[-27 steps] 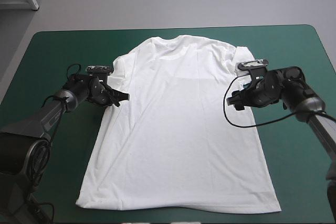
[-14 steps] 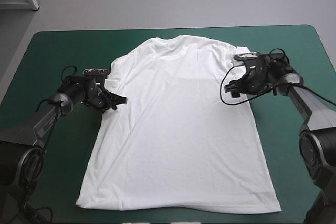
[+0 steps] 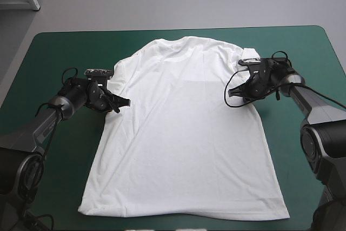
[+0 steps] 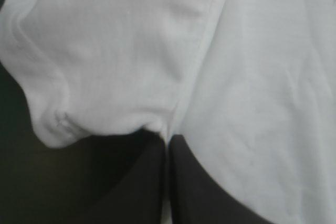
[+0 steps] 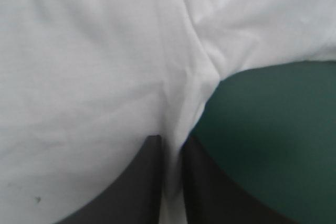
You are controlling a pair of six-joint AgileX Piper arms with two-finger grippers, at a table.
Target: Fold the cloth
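The white T-shirt lies spread flat on the teal-green cover, collar toward the far edge, hem near the front edge. My left gripper is at the shirt's left side where the sleeve meets the body, shut on the T-shirt, with the seam running down between its black fingers. My right gripper sits at the opposite side below the right sleeve. Its fingers are all but shut, with a fold of the T-shirt pinched between them.
Bare teal-green cover lies on both sides of the shirt and beyond the collar. The shirt's hem reaches close to the table's front edge. The right sleeve lies just beyond the right gripper.
My right gripper moved in over the shirt's right edge toward the far side and its fingers came together on the fabric. The left gripper barely moved and kept its hold.
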